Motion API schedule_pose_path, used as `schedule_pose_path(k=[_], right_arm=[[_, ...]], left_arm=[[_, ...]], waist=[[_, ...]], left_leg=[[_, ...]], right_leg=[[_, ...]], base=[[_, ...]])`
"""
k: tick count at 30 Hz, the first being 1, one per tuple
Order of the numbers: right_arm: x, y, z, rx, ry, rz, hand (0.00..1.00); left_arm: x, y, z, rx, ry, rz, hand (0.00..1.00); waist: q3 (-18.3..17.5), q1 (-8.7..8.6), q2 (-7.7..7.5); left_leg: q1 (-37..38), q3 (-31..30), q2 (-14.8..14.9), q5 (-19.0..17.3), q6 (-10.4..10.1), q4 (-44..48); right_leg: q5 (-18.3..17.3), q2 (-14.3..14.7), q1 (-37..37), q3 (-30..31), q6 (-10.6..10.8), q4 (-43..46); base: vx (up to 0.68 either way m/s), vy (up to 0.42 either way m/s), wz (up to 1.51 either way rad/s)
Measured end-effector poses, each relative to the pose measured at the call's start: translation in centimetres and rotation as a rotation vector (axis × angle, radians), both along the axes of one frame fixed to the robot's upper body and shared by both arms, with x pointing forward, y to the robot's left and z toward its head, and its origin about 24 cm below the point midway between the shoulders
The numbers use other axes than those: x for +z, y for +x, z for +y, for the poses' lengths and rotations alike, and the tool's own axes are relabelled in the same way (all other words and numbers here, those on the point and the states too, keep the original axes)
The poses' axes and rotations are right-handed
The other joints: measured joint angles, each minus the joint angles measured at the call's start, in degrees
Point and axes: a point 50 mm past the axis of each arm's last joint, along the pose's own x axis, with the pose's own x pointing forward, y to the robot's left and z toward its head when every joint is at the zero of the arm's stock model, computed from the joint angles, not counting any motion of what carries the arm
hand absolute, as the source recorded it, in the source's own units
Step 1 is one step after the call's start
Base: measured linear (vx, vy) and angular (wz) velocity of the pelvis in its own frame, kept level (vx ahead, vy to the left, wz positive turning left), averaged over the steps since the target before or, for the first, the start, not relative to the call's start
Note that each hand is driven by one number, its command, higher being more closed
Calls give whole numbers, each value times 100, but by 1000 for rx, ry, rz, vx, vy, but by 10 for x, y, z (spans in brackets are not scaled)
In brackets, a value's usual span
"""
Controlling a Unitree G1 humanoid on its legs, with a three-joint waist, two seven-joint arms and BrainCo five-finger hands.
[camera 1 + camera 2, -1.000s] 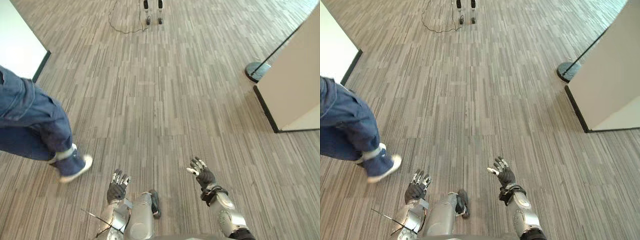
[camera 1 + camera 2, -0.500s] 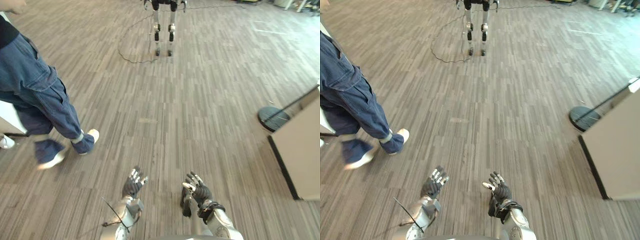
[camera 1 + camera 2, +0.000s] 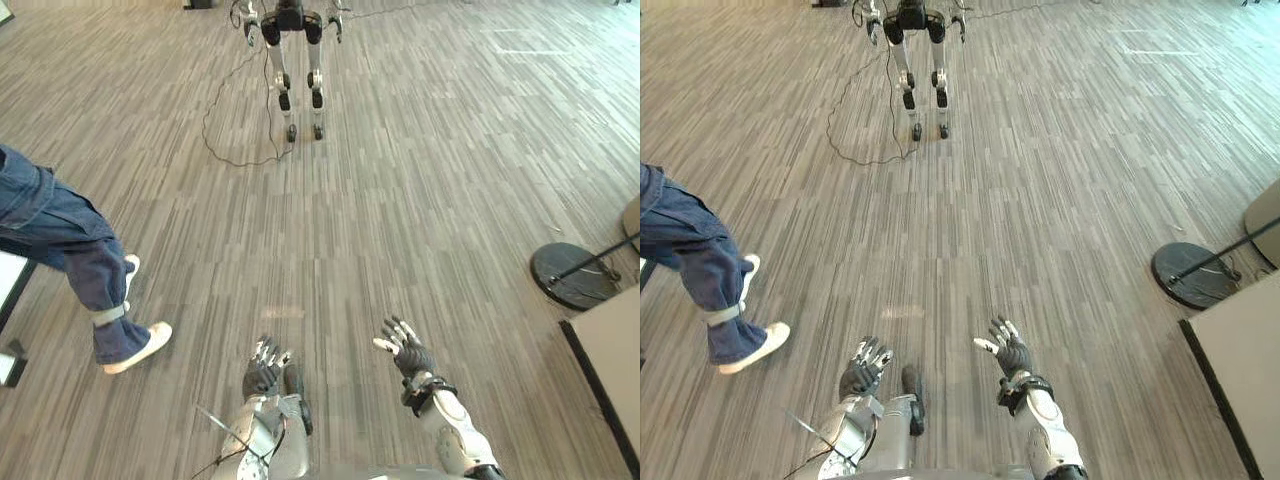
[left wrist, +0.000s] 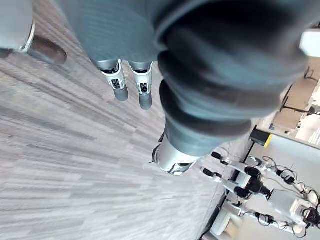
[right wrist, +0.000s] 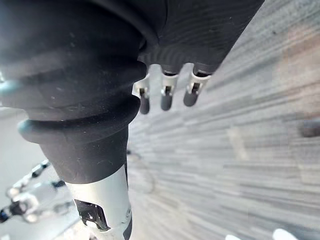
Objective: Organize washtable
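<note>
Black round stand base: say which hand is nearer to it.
Right. The base lies ahead to the robot's right; the right hand hovers on that side, the left hand farther across.

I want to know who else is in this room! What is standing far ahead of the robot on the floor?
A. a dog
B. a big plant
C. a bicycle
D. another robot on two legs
D: another robot stands upright on two thin legs at the far end of the striped floor, straight ahead in both eye views.
</note>
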Motion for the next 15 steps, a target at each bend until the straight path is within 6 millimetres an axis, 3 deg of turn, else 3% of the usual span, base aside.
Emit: schedule_pose_path(k=[1, 2, 3, 4, 6, 8, 9, 10, 11, 12, 13, 14, 15], right_arm=[[-1, -2, 5, 21, -2, 8, 0], [-1, -1, 7, 28, -1, 6, 0], [0, -1, 12, 32, 16, 2, 0], [0, 0, 17, 27, 36, 3, 0], [1, 1, 23, 31, 55, 5, 0], [2, -1, 28, 44, 72, 0, 0], [3, -2, 29, 47, 79, -4, 0], [3, -4, 31, 57, 89, -8, 0], [4, -4, 30, 53, 90, -11, 0], [1, -10, 26, 44, 87, 3, 0], [-4, -17, 23, 30, 84, 35, 0], [-7, -20, 21, 25, 84, 50, 0], [-10, -26, 21, 21, 87, 74, 0]], left_arm=[[-1, -2, 5, 22, 5, 8, 0], [-1, -3, 7, 30, 10, 10, 0], [1, -2, 12, 22, 28, 4, 0], [2, 0, 16, 12, 47, -3, 0], [5, 5, 17, 9, 55, -21, 0], [9, 5, 18, 22, 61, -41, 0], [11, 6, 18, 23, 64, -51, 0], [12, 8, 18, 4, 71, -60, 0], [12, 9, 17, -14, 70, -65, 0], [12, 10, 13, -36, 65, -69, 0], [9, 10, 10, -47, 59, -54, 0], [8, 9, 9, -50, 58, -47, 0], [6, 7, 12, -50, 67, -38, 0]], waist=[[-58, 30, -113], [-73, 22, -167], [-59, 0, -353], [-29, -31, -524], [33, -69, -424], [11, -210, -344], [-6, -251, -377], [-44, -345, -432], [-56, -351, -451], [-64, -348, -466], [-70, -349, -476], [-89, -349, -508], [-156, -345, -697]], left_leg=[[-29, 27, -113, -112, 176, 386], [-4, 100, -180, -317, 478, 594], [162, 315, -338, -661, 750, 858], [498, 477, -505, -947, 922, 874], [1300, 517, -514, -1168, 962, 480], [1911, 568, -514, -1158, 946, -118], [2060, 585, -521, -1159, 941, -263], [2288, 573, -513, -1186, 857, -526], [2341, 572, -509, -1209, 815, -591], [2436, 558, -504, -1278, 690, -630], [2523, 514, -503, -1350, 569, -619], [2575, 471, -516, -1407, 474, -610], [2675, 332, -637, -1558, 248, -577]], right_leg=[[-147, -221, -216, 55, 60, 703], [-162, -397, -439, 63, 70, 1306], [36, -806, -932, 81, -159, 2635], [557, -1198, -1342, 95, -396, 3760], [427, -1336, -1712, -155, -400, 4523], [345, -1336, -2005, -689, -341, 4159], [327, -1317, -2131, -831, -312, 3938], [340, -1124, -2427, -1040, -253, 3019], [401, -1016, -2504, -1061, -199, 2543], [618, -798, -2625, -1021, -67, 1517], [1088, -580, -2630, -868, -28, 500], [1422, -475, -2607, -765, -40, 83], [2473, -411, -2582, -533, -134, -257]], base=[[659, 330, -56], [521, 280, -40], [644, 355, -25], [643, 340, -20], [632, 239, -16], [485, 111, -3], [437, 32, 7], [340, -8, 6], [486, -65, 10], [491, -114, 17], [496, -134, 24], [439, -163, 39], [417, -236, 46]])
